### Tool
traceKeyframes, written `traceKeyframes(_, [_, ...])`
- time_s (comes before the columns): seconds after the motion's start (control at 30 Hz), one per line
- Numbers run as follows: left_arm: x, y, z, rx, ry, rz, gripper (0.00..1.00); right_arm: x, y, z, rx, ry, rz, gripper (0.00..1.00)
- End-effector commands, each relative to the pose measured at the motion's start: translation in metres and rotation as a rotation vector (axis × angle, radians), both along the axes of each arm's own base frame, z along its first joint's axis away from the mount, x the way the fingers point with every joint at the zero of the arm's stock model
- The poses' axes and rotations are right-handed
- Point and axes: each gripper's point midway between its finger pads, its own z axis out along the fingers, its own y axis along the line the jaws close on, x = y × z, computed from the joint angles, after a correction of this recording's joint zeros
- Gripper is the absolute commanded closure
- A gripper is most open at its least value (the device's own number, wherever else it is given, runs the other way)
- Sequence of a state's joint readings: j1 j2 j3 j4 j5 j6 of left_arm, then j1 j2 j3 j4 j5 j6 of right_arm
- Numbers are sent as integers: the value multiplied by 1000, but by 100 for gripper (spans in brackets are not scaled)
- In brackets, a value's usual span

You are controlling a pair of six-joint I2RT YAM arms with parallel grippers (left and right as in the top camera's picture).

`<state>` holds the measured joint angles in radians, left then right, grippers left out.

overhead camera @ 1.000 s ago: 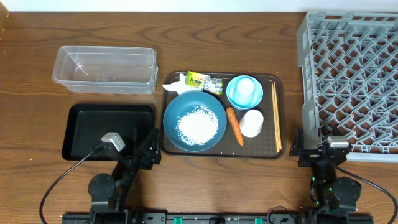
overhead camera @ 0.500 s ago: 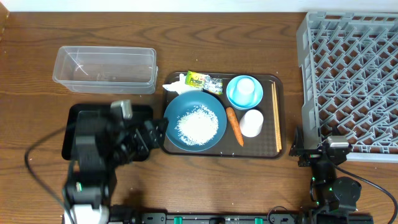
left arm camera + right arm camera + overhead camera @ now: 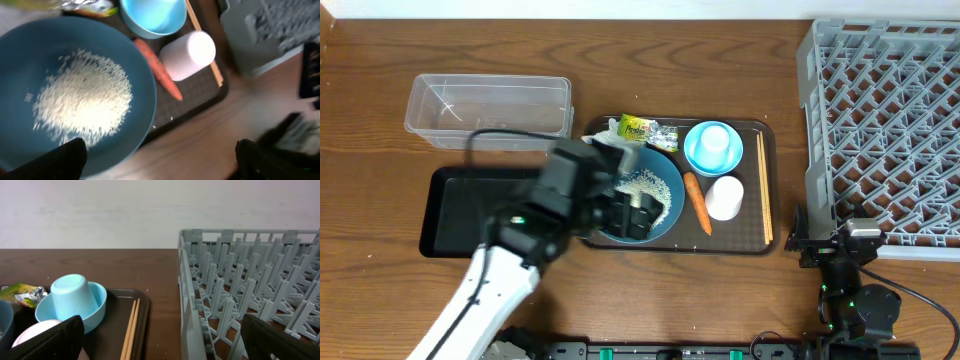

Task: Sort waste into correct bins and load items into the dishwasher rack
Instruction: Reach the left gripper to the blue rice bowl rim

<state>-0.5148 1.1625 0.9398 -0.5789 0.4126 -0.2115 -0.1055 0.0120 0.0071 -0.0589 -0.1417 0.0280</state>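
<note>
The blue bowl with a heap of rice sits on the brown tray. My left gripper hovers open and empty over the bowl's near rim. In the left wrist view, its fingers straddle the bowl edge, near the rice. The carrot, white cup, light-blue cup, chopsticks, wrapper and tissue lie on the tray. My right gripper rests open at the table's front, beside the grey rack.
The clear tub stands at the back left. The black tray lies in front of it, partly under my left arm. The rack's wall rises just right of the brown tray.
My left arm has risen from its rest at the front left and swung right, over the black tray to the blue bowl. The right arm has not moved.
</note>
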Motion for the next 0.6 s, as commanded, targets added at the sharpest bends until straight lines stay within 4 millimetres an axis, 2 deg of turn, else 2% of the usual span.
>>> traceKeyframes(0.0, [12, -7, -1, 110, -111, 7, 2, 0, -3, -1, -18, 0, -11, 1])
traceKeyframes(0.07, [8, -23, -1, 89, -111, -20, 2, 0, -3, -1, -18, 0, -10, 1])
traceKeyframes(0.23, [5, -44, -10, 73, -96, -46, 2, 0, -3, -1, -18, 0, -10, 1])
traceKeyframes(0.3, [4, -45, -17, 81, -53, -28, 2, 0, -3, 0, -18, -1, -10, 1])
traceKeyframes(0.37, [6, -39, -23, 93, 25, 64, 2, 0, -3, -1, -18, 0, -11, 1])
traceKeyframes(0.57, [2, -35, -11, 224, 126, 7, 4, 0, -3, -1, -18, 0, -10, 1])
